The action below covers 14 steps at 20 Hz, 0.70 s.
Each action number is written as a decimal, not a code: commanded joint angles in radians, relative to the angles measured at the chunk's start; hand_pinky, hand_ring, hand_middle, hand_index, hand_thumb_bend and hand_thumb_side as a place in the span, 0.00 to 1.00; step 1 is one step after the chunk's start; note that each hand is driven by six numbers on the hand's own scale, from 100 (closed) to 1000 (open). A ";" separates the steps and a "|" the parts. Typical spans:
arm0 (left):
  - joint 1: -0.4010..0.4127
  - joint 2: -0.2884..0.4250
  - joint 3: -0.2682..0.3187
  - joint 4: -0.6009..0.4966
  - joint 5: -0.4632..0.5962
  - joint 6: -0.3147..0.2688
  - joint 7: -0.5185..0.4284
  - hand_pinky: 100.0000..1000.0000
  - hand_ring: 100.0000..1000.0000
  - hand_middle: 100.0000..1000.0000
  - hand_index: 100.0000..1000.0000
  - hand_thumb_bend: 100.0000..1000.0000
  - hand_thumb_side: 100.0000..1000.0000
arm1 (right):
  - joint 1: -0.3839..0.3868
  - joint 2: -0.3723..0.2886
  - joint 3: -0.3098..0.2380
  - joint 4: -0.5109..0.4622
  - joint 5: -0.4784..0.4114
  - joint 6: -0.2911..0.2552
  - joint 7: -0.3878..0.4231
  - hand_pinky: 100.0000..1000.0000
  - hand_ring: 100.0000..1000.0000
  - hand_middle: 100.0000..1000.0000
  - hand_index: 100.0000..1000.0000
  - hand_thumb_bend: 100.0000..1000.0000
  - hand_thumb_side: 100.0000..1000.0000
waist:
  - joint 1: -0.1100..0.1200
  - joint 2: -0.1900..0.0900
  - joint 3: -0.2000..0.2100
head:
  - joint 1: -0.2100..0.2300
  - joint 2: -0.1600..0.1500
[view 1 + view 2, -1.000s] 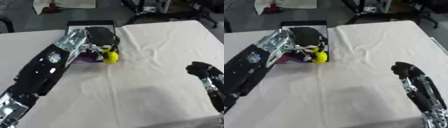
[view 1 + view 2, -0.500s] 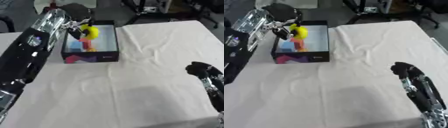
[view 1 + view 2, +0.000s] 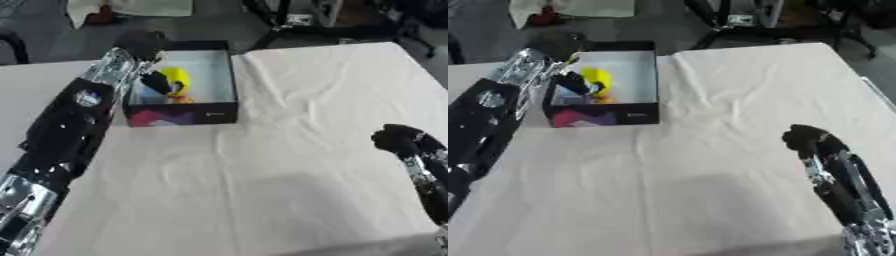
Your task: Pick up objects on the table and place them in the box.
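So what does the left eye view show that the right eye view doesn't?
Only the left eye view: the left arm running down to the bottom left corner. Only the right eye view: the right forearm down to the bottom edge, and a longer run of the table along its right edge. Both: the left hand over the box, a yellow object inside it, and the right hand above the white cloth.
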 commanded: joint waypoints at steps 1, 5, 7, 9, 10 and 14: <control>0.023 0.092 0.046 -0.186 0.154 0.062 0.082 0.75 0.70 0.76 0.89 0.11 0.95 | -0.006 -0.007 -0.008 -0.010 -0.005 0.001 -0.002 0.79 0.75 0.66 0.77 0.00 0.62 | -0.012 -0.014 0.005 | -0.005 -0.002; 0.202 0.193 0.121 -0.519 0.503 0.117 0.208 0.71 0.64 0.70 0.86 0.00 0.89 | -0.007 -0.008 -0.010 -0.011 -0.003 0.001 -0.005 0.79 0.75 0.66 0.77 0.00 0.62 | -0.010 -0.013 0.014 | -0.005 -0.002; 0.329 0.226 0.162 -0.665 0.699 0.106 0.269 0.69 0.62 0.68 0.85 0.00 0.90 | -0.007 -0.006 -0.013 -0.011 -0.002 0.001 -0.008 0.79 0.75 0.66 0.77 0.00 0.63 | -0.008 -0.011 0.020 | -0.002 -0.002; 0.462 0.240 0.207 -0.772 0.867 0.091 0.333 0.66 0.59 0.65 0.84 0.00 0.90 | -0.006 -0.005 -0.017 -0.010 0.003 0.003 -0.012 0.79 0.75 0.66 0.77 0.00 0.63 | -0.007 -0.006 0.029 | 0.000 -0.002; 0.526 0.238 0.230 -0.811 0.931 0.087 0.373 0.65 0.57 0.63 0.83 0.00 0.90 | -0.006 -0.004 -0.018 -0.010 0.005 0.003 -0.013 0.79 0.75 0.66 0.77 0.00 0.63 | -0.007 -0.005 0.034 | 0.001 -0.002; 0.749 0.160 0.293 -0.903 1.110 0.050 0.533 0.64 0.56 0.62 0.83 0.00 0.94 | -0.007 -0.001 -0.016 -0.011 0.009 0.002 -0.013 0.79 0.75 0.66 0.77 0.00 0.63 | -0.011 0.000 0.047 | 0.010 -0.002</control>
